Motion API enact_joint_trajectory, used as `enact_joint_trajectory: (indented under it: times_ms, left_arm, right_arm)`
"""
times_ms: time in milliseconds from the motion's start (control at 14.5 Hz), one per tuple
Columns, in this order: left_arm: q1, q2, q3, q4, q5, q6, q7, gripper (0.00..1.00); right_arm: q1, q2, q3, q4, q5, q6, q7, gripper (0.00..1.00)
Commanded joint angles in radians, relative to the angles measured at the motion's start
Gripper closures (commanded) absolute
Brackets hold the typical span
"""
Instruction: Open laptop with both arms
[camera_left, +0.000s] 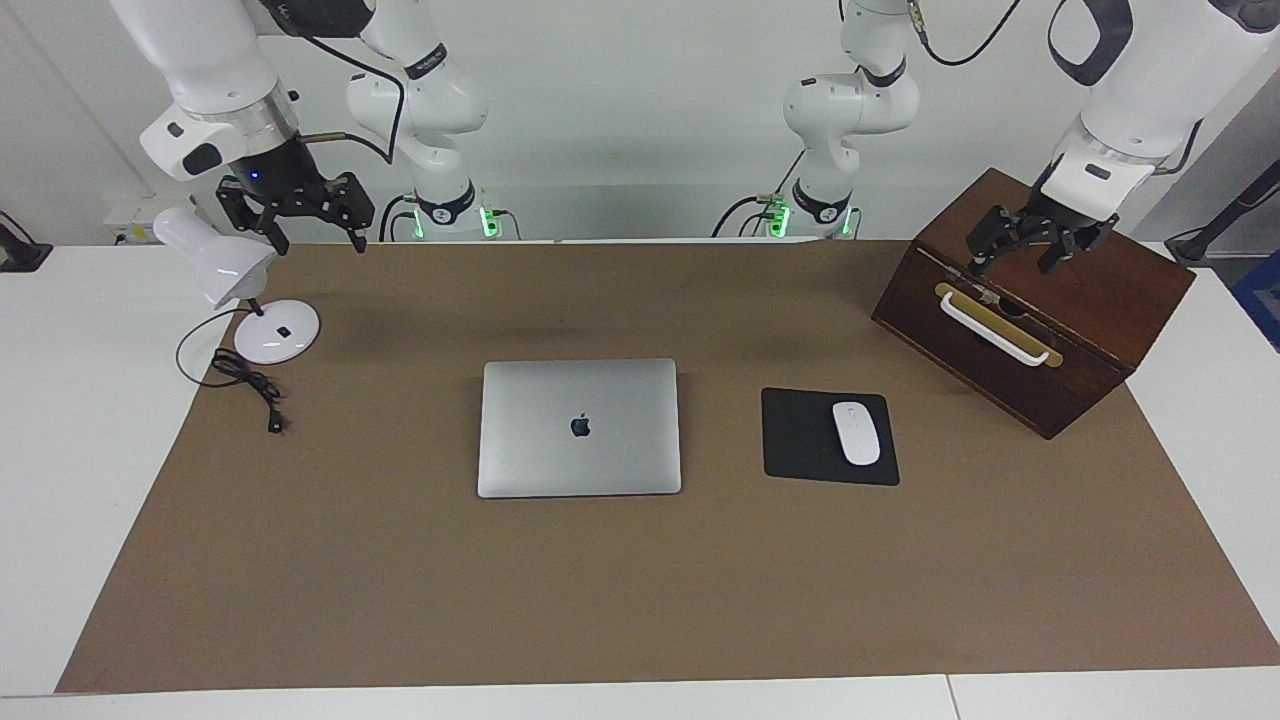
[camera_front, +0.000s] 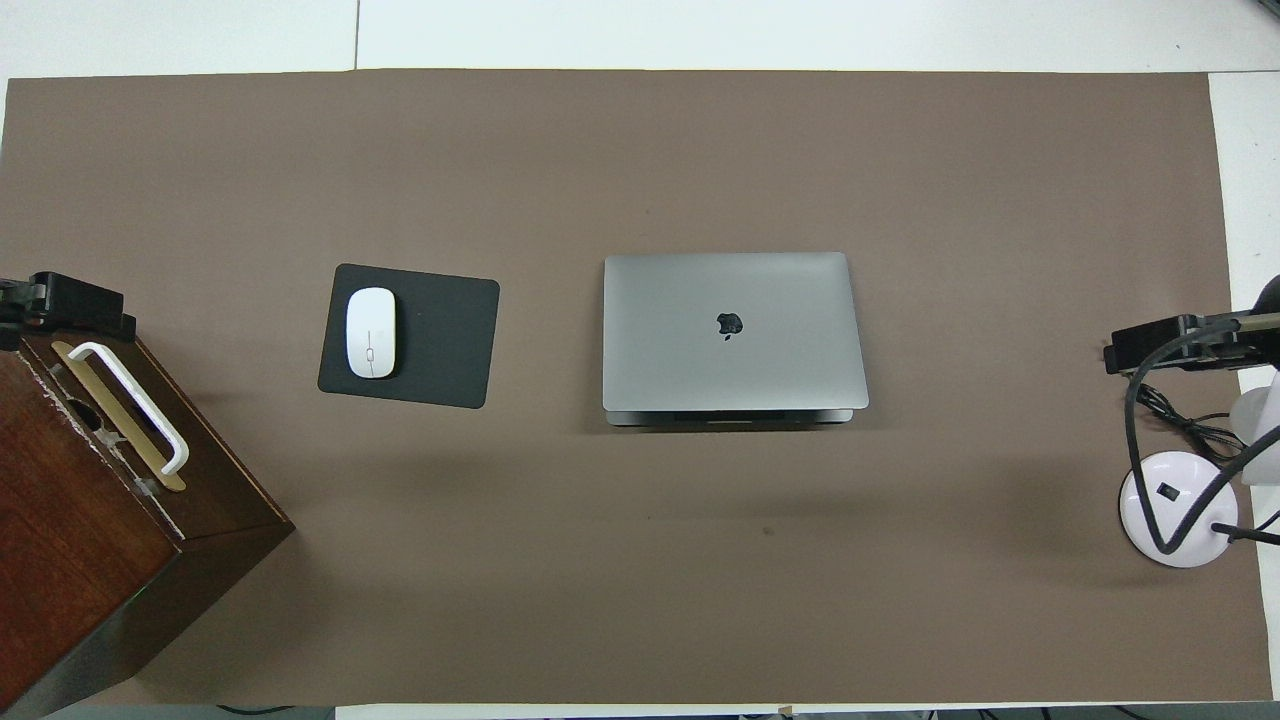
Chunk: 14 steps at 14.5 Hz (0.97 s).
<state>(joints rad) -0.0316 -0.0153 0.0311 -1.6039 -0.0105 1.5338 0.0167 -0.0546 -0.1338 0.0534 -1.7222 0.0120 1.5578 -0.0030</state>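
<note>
With the laptop (camera_left: 580, 427) shut flat mid-bench, at nine o'clock of the mouse pad (camera_left: 829, 436) in the facing view, my left gripper (camera_left: 1018, 250) over the wooden box (camera_left: 1040, 300) and right gripper (camera_left: 300, 215) above the lamp (camera_left: 240, 290), fingers spread, should descend together, one pinning the base, one lifting the lid.

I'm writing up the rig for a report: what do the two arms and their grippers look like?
Both arms are white, rounded and jointed, with silver wrist rings, black joint bands and black cables. The right gripper and left gripper are black with two fingers. Green lights glow at both bases.
</note>
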Motion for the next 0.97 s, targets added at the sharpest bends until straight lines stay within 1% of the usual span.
enact_joint_trajectory:
  times_ms: [0,276,621,897]
  left_arm:
    - [0.013,-0.011,-0.007,-0.016,-0.015,0.006,-0.001,0.0]
    - [0.013,-0.012,-0.007,-0.016,-0.016,0.006,-0.003,0.0]
    - [0.013,-0.012,-0.007,-0.014,-0.016,0.005,-0.006,0.0]
    - [0.013,-0.014,-0.007,-0.018,-0.016,0.005,-0.001,0.0]
  right_arm:
    - [-0.005,-0.029,0.0,-0.034,0.014,0.011,-0.017,0.0]
    - [-0.021,-0.03,-0.017,-0.027,0.011,0.002,-0.037,0.0]
    - [-0.03,-0.047,-0.073,-0.022,0.011,-0.041,-0.035,0.0]
    - [-0.048,-0.046,-0.076,-0.002,0.013,-0.03,-0.025,0.0]
